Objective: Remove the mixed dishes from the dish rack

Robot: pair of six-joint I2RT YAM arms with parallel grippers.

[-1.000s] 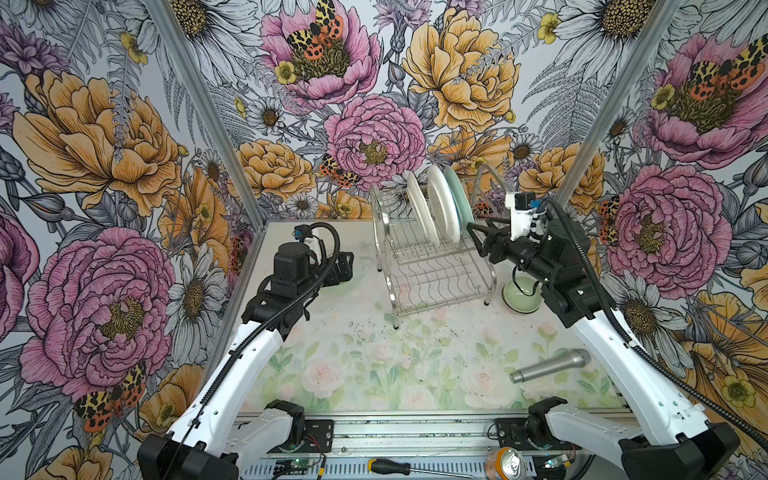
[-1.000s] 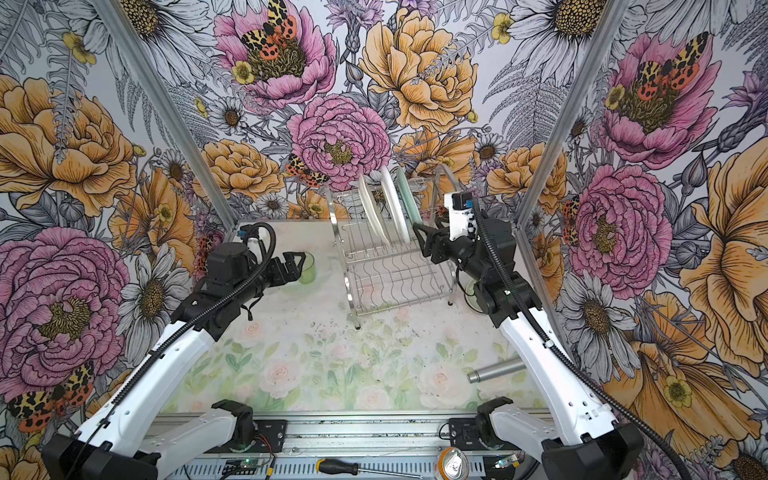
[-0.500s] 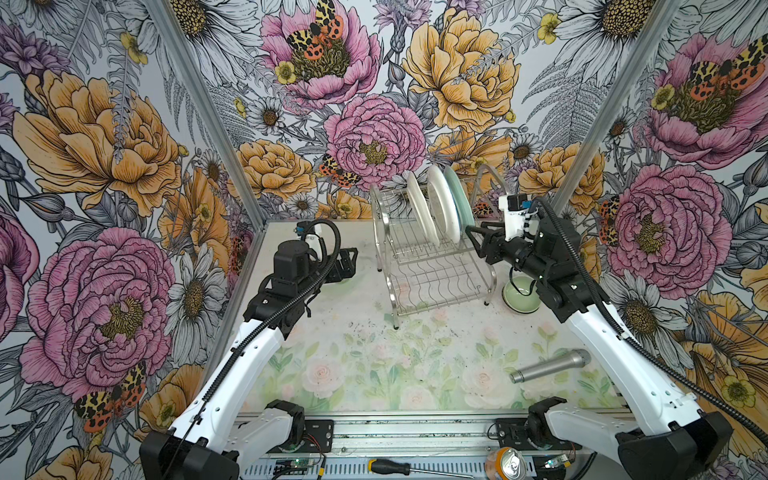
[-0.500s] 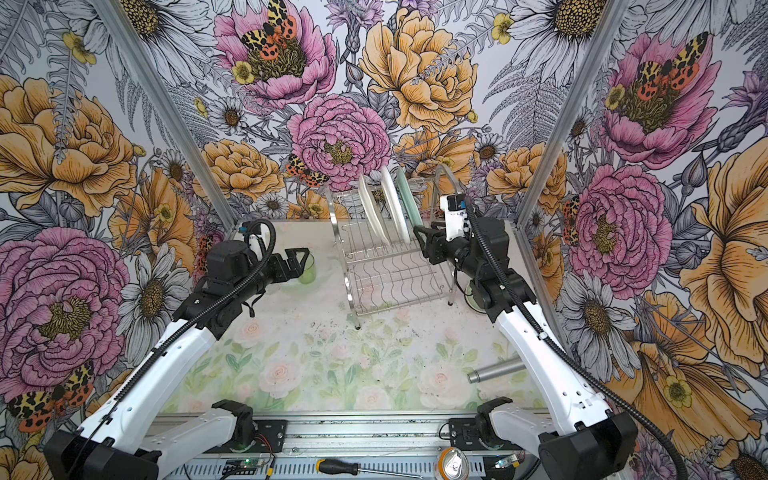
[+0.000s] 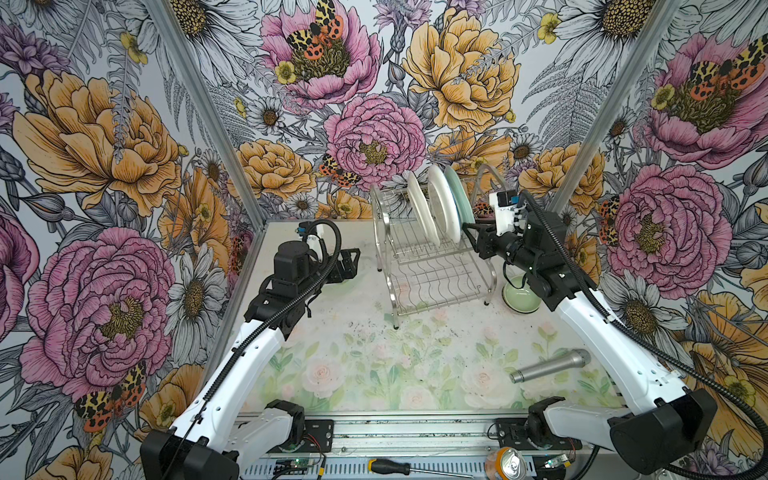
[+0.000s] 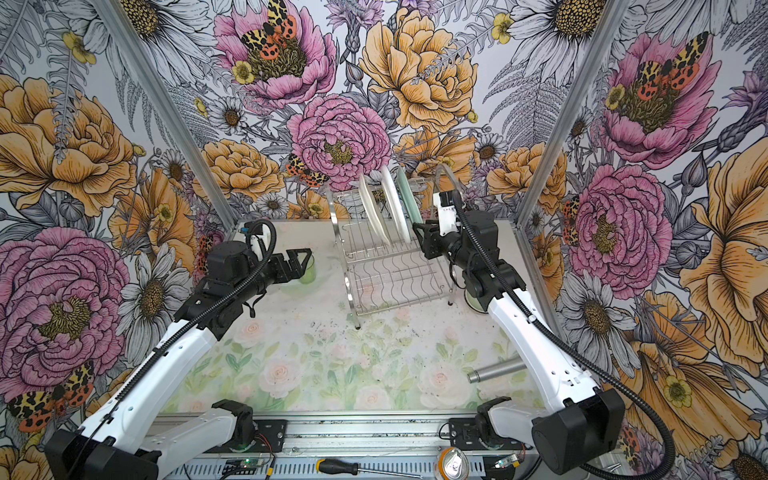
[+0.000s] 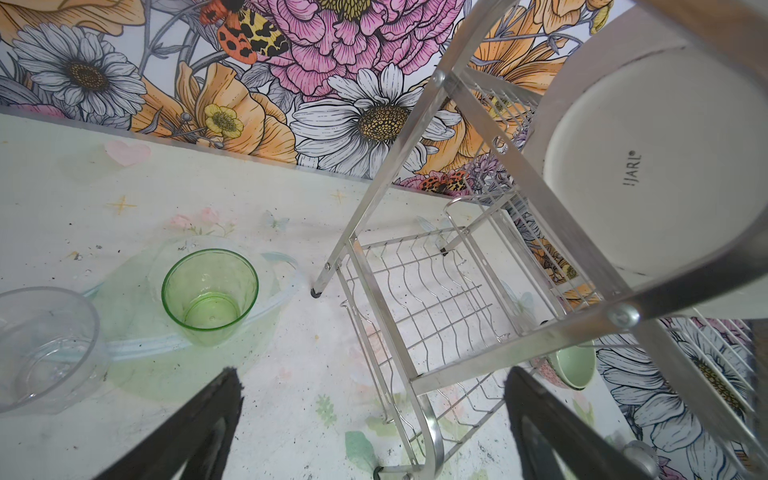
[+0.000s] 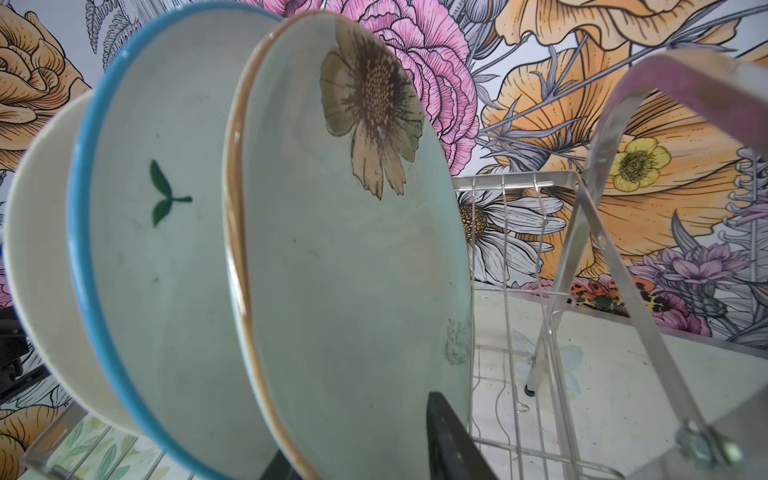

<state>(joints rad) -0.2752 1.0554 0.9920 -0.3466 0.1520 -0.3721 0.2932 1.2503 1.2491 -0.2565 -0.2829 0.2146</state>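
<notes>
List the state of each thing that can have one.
left tool: open, empty.
right tool: fingers astride mint plate, grip unclear.
mint plate: on edge in dish rack.
white plate: on edge there.
cream plate: on edge there.
green tumbler: upright, empty.
clear glass: upright, empty.
pale green bowl: upright.

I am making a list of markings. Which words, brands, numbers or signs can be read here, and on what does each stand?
"IJARL®": printed on the back of the cream plate standing in the dish rack, seen in the left wrist view.
No other text is readable.
</notes>
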